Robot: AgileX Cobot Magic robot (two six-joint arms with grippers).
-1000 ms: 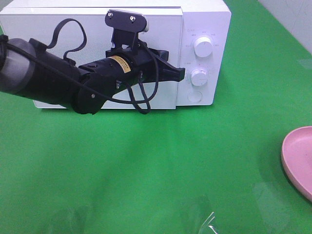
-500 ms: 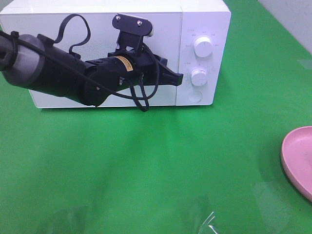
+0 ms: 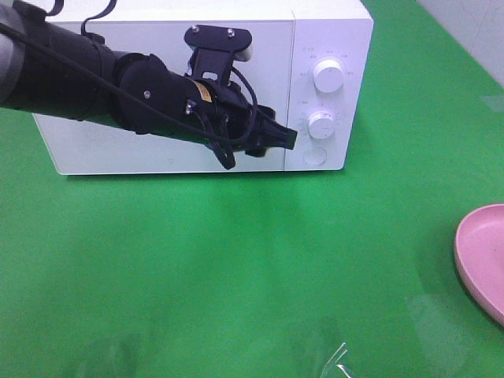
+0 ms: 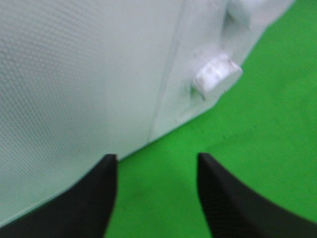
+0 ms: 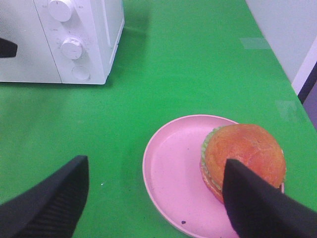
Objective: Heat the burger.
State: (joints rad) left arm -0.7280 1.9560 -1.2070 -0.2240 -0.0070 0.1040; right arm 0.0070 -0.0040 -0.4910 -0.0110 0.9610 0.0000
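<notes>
The burger (image 5: 242, 157) sits on the pink plate (image 5: 173, 183), pushed toward one side of it so that its edge nearly reaches the rim, and the plate rests on the green desk (image 3: 236, 268) well apart from the white microwave (image 3: 331, 31). The right jaws (image 5: 153, 198) hang above this plate, spread wide and released, gripping nothing; one dark finger overlaps the near edge of the burger in the right wrist view, while the other stands over bare desk beside the plate, so the burger lies toward one finger and not centred in the gap. The left jaws (image 3: 285, 139) are far from the burger, up against the microwave front close to the seam between the door and the control panel, just beside the lower knob (image 3: 321, 124); in the left wrist view the two fingers stand parted with green desk showing between them and nothing caught there. The bun is a glossy, mottled golden-orange dome, with a green frilled lettuce edge showing beneath it. The plate is a smooth, matte, round dish with a shallow raised rim and a few dark specks near its edge. The microwave is a boxy, smooth white case with two round ridged knobs, the upper knob (image 3: 327, 75) above the lower, and a round button (image 3: 314, 155) below them; its door surface shows a fine dotted texture. The desk cover is a flat, slightly grainy green sheet.
</notes>
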